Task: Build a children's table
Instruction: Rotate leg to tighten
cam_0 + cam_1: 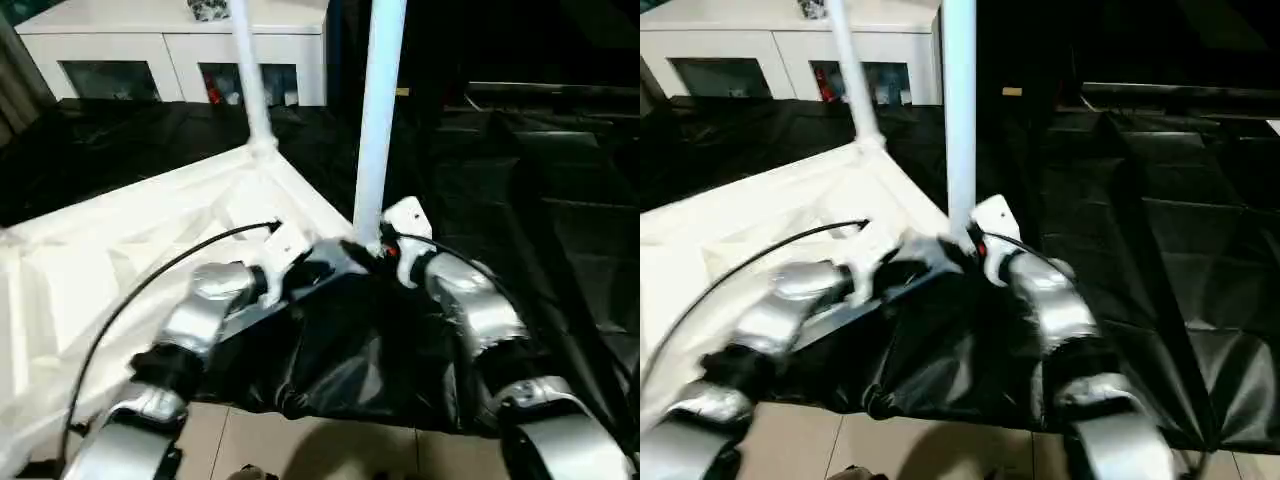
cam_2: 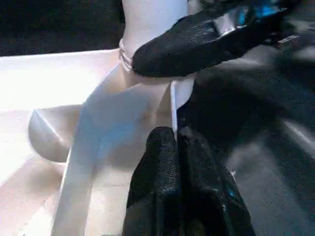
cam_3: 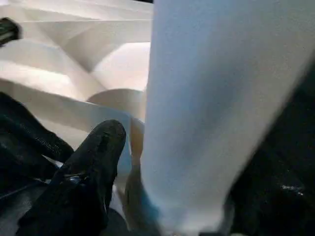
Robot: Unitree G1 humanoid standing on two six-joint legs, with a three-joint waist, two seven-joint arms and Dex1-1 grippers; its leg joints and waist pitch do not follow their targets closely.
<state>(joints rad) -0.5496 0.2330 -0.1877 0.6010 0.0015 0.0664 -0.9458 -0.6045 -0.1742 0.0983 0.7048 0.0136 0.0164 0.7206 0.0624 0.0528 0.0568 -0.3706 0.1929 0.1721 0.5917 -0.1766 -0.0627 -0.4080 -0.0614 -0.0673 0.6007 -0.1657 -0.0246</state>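
White ribbed tabletop (image 1: 120, 250), smooth tubular legs (image 1: 380, 120)

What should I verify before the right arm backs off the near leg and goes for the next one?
1. Near leg upright in the tabletop corner socket: ok, though whether it is fully seated cannot be told.
2. Far leg standing in its corner: ok.
3. Right gripper clear of the near leg: not ok, one finger sits close beside its base.
4. Left gripper bracing the tabletop's edge: it is shut against the rim; a firm hold cannot be told.
5. Tabletop lying ribbed side up on the black sheet: ok.
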